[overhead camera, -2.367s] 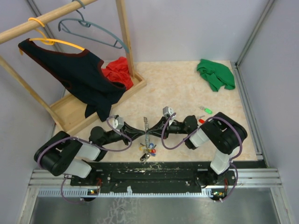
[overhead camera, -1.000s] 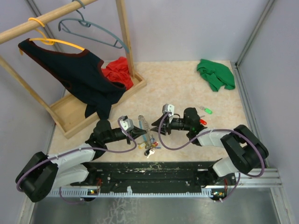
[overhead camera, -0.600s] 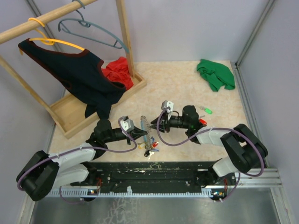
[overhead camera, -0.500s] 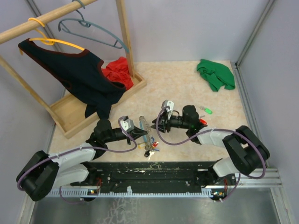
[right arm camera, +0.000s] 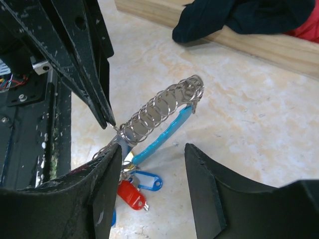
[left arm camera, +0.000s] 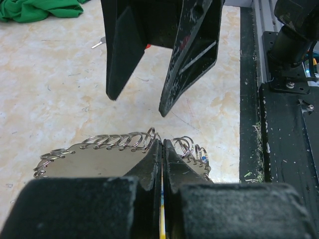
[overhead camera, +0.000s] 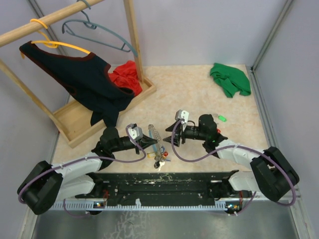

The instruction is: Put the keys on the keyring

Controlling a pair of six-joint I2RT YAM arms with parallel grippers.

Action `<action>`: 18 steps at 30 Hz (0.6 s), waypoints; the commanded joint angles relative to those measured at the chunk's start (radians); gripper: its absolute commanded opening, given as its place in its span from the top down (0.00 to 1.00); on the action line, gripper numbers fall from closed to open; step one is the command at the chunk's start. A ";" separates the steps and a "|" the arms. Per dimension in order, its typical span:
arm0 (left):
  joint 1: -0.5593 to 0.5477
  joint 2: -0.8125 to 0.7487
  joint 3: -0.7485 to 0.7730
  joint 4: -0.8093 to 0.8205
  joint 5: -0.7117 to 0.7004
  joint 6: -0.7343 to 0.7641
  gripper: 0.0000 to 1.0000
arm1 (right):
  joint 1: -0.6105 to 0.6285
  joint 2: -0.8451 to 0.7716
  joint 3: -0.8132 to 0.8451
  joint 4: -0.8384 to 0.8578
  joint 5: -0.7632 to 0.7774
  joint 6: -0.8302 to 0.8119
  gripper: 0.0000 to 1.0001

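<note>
The keyring is a silvery coil with a light-blue segment. Its blue tag and red tag lie on the table. My left gripper is shut on the coil's wire end, holding the keyring tilted up. My right gripper is open just right of the keyring, its fingers apart and empty. The green key lies behind the right arm. A red spot of the other key shows between the right fingers.
A wooden clothes rack with hangers and a dark garment stands at the back left, a red cloth on its base. A green cloth lies at the back right. The black mounting rail runs along the near edge.
My right gripper has opened wider and drawn back a little to the right, away from the keyring. The left gripper still holds the keyring in the same place.
</note>
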 commanded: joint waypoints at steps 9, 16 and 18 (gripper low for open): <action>-0.005 -0.018 0.038 0.062 0.061 -0.017 1.00 | 0.041 0.086 0.082 -0.016 -0.019 -0.043 0.50; -0.006 0.002 0.044 0.059 0.092 -0.015 1.00 | 0.041 0.110 0.115 -0.013 -0.011 -0.009 0.59; -0.006 0.008 0.047 0.059 0.103 -0.014 1.00 | 0.041 0.117 0.125 -0.015 -0.001 0.015 0.60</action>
